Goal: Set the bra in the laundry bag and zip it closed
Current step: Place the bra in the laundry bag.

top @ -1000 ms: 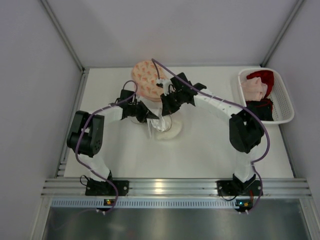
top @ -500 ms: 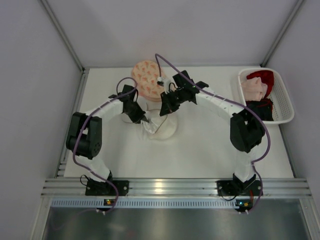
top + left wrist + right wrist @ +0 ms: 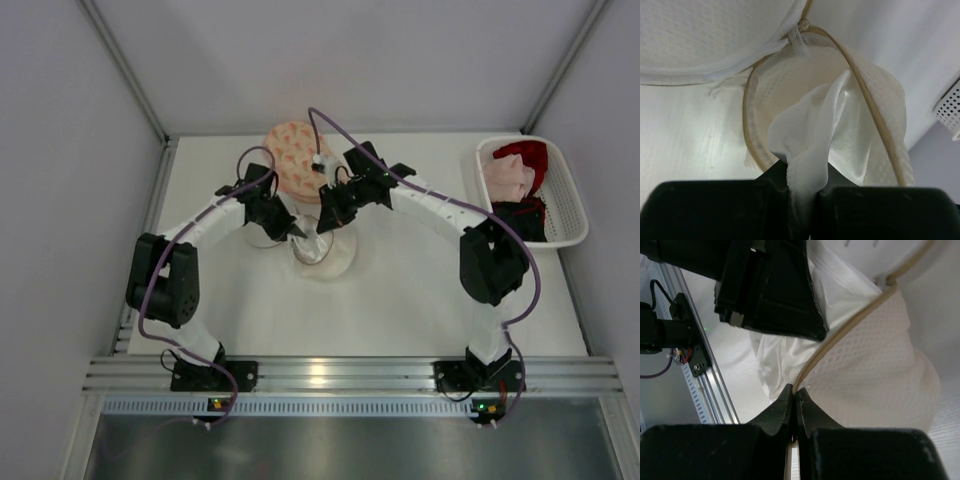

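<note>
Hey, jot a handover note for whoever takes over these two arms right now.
Left gripper: shut on the white satin bra.
Right gripper: shut on the laundry bag at its zipper edge.
Bag mouth is open, with the bra partly inside.
Done: bag opened, bra started in.
To do: push the bra fully in, release it, zip the bag closed.

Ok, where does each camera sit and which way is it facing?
Top external: fixed above and behind the arms, looking down on the table; both arms and their bases show.
Left wrist: on the left arm, looking past the left gripper at the white fabric it pinches.
Right wrist: on the right arm, looking past the right gripper, shut on the zipper edge of the laundry bag, toward a metal rail.
Shared: both wrist views show the bag's zipper; the right wrist view also catches the left gripper.
</note>
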Action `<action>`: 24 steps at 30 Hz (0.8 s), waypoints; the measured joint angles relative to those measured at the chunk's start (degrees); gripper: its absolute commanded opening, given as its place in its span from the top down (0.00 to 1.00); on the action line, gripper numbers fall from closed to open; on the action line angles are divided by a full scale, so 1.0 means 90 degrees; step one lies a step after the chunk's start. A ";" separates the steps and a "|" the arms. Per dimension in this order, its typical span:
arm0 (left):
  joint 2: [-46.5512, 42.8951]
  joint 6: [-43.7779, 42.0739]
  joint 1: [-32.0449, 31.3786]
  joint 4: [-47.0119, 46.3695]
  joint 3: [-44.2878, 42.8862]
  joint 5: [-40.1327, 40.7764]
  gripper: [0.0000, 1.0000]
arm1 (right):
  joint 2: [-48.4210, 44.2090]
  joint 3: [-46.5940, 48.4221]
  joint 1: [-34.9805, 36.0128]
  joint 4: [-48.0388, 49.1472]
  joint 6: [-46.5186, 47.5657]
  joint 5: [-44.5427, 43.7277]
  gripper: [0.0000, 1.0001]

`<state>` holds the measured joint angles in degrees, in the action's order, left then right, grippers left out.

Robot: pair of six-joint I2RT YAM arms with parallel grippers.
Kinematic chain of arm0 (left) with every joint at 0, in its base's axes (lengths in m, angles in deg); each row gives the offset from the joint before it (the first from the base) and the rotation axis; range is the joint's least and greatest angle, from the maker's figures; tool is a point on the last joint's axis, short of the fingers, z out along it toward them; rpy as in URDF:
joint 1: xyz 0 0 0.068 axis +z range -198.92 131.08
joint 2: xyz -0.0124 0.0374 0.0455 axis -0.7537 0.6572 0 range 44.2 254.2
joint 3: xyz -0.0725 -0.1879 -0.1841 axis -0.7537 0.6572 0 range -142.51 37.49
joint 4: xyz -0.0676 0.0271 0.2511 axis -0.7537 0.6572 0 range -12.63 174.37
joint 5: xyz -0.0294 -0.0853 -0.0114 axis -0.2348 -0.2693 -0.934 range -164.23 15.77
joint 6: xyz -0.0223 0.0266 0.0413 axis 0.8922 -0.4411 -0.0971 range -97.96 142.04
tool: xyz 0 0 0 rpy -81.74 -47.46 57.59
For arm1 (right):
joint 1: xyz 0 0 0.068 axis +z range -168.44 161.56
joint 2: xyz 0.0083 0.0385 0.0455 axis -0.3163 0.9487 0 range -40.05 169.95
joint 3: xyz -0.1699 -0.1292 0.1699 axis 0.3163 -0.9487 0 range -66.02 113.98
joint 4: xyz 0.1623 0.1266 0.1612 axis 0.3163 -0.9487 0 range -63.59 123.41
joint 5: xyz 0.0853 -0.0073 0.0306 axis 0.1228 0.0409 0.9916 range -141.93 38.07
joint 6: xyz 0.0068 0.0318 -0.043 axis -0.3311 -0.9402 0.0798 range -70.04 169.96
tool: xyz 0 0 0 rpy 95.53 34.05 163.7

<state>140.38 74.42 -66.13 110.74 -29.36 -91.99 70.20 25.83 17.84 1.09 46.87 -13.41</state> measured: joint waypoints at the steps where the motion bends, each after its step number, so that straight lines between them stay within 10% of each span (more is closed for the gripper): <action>1: 0.0041 0.0107 -0.0095 -0.0029 -0.0083 -0.0087 1.00 | 0.0002 0.0000 0.0019 0.0022 -0.0005 0.0007 1.00; 15: 0.1885 0.0792 -0.0838 -0.0134 -0.1013 0.0221 1.00 | -0.0010 -0.0600 0.0078 0.0471 -0.0277 0.0454 1.00; 24: 0.1195 -0.0034 -0.0447 0.0461 -0.0770 0.1107 1.00 | -0.0457 -0.0969 -0.0291 0.0920 -0.0840 0.1149 0.93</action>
<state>151.14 74.11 -70.15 114.89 -36.29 -82.02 66.09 17.11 15.21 9.37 39.31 -3.07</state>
